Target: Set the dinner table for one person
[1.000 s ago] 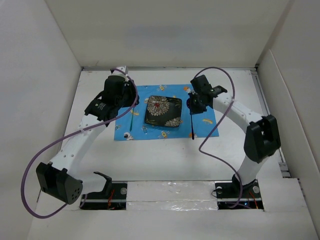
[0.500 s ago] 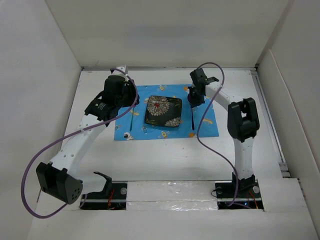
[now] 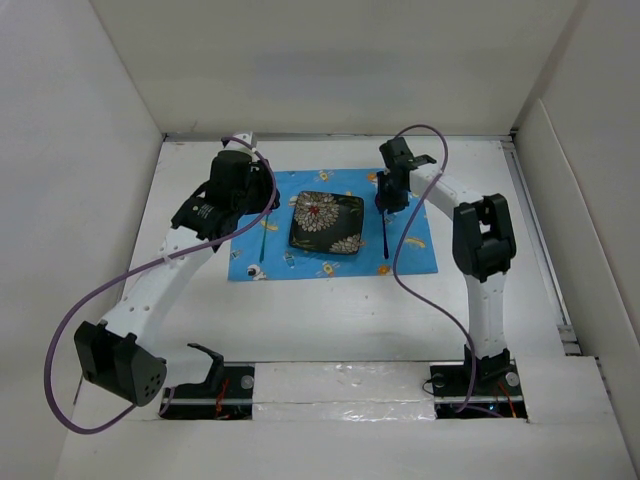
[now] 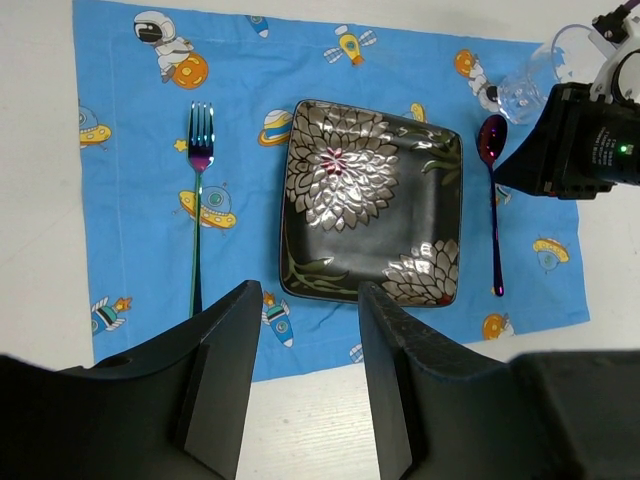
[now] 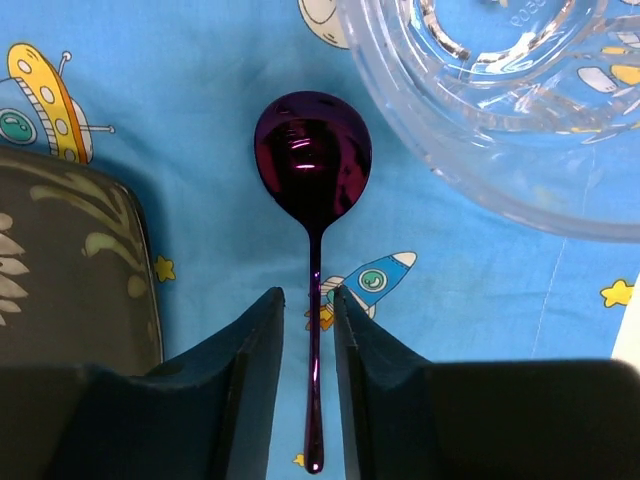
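The dinner table (image 3: pixel 330 320) is the white top across the overhead view, with one blue placemat (image 3: pixel 300 268) toward its far edge and one dark square plate (image 3: pixel 327 223) at the placemat's middle.

From the left wrist: one fork (image 4: pixel 197 200) lies near the placemat's left edge, one spoon (image 4: pixel 491 140) near its right edge, and one clear glass (image 4: pixel 530 80) at its far right corner. The left gripper (image 4: pixel 308 295) hangs above, jaws partly open, empty.

From the right wrist: the right gripper (image 5: pixel 306 300) has its jaws slightly parted astride the spoon's handle, not pinching it.
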